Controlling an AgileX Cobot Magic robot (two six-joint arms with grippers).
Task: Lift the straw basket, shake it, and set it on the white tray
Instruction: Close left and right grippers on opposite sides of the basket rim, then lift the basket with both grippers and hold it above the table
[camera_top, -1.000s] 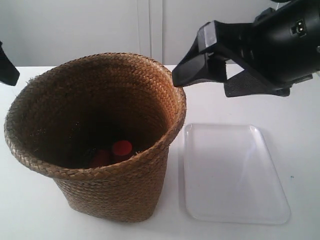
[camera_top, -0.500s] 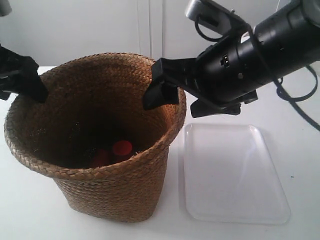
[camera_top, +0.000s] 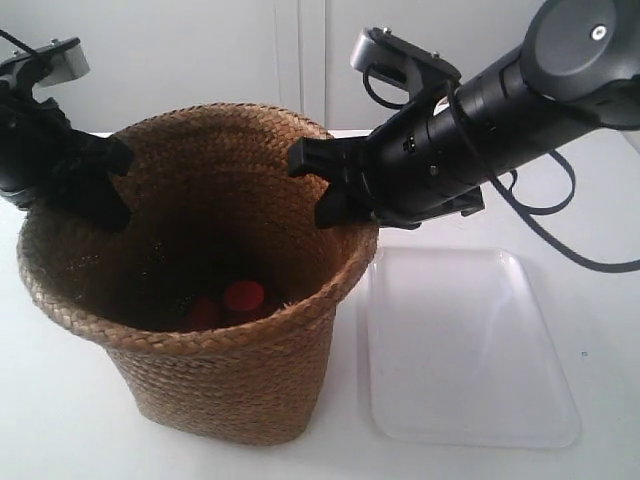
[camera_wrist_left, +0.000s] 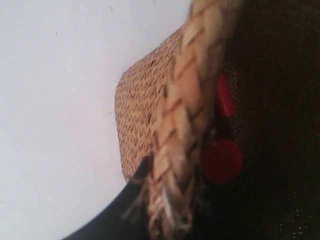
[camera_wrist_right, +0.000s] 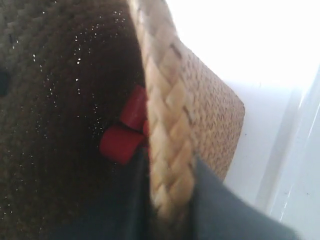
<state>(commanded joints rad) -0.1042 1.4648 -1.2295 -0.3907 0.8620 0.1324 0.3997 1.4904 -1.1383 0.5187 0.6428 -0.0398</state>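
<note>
Gripping the straw basket (camera_top: 225, 385) at opposite sides of its rolled rim gives the two arms a balanced hold, so the step in hand looks like the grasp just ahead of the lift. The basket stands on the white bench (camera_top: 60, 430), just beside the white tray (camera_top: 470, 400) and not yet on it. In the right wrist view, the right claw (camera_wrist_right: 170, 210) pinches the braided rim between its dark fingers, one inside the basket and one outside. The left claw (camera_wrist_left: 165, 200) straddles the far rim. One finger lies against the outer weave, but the inner one is lost in the dark interior, so I cannot tell whether it has closed. Small red pieces (camera_top: 243, 296) lie loose at the bottom and would likely rattle in a shake. The tray offers little margin, so the base will need centring.
</note>
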